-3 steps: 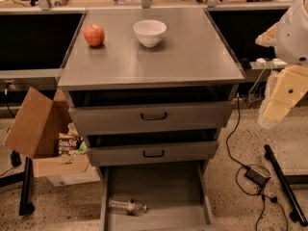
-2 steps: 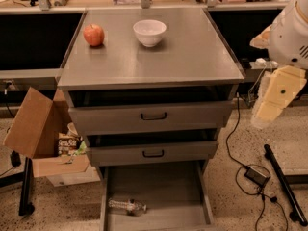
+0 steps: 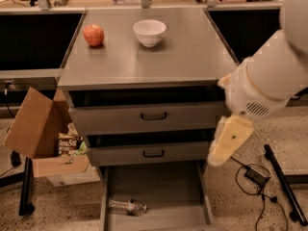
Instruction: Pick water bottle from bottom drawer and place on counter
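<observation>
Gripper (image 3: 224,148) position has changed within the last second: from a station out to the right it has come down and inward, and it now hangs before the right end of the two upper drawers (image 3: 154,117), above the right wall of the open bottom drawer (image 3: 168,191); it is fully open. Water bottle (image 3: 127,206) lies on its side on the drawer floor near the left wall, untouched and well apart from the gripper, so the approach has begun but must carry lower and leftward. Counter (image 3: 144,64) carries a red apple (image 3: 93,34) and a white bowl (image 3: 149,32) toward the rear.
</observation>
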`<state>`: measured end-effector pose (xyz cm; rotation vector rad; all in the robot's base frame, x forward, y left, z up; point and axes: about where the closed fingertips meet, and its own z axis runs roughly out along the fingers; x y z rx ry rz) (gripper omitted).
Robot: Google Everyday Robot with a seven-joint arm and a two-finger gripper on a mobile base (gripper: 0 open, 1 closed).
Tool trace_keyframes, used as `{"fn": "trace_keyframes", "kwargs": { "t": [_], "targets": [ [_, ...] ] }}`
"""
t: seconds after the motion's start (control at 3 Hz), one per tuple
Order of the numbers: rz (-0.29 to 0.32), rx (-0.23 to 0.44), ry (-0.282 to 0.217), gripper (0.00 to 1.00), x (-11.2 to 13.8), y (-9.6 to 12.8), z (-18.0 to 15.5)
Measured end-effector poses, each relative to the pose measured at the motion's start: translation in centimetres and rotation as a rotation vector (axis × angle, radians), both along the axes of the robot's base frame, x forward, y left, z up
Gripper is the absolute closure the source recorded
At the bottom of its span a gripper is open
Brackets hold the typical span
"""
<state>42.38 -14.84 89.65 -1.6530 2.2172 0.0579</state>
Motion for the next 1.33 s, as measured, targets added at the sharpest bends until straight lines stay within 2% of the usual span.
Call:
{"fn": "trace_keyframes", "kwargs": {
  "t": [0.33, 0.67, 1.0, 1.33],
  "targets": [
    [-0.007, 0.072, 0.052, 0.00, -1.1, 2.3, -7.6],
    [-0.014, 0.073, 0.077, 0.00, -2.1, 2.5, -11.0],
    [-0.014, 0.073, 0.077, 0.00, -2.1, 2.5, -11.0],
    [-0.013, 0.067, 0.095, 0.00, -1.8, 2.6, -12.9]
  ]
}}
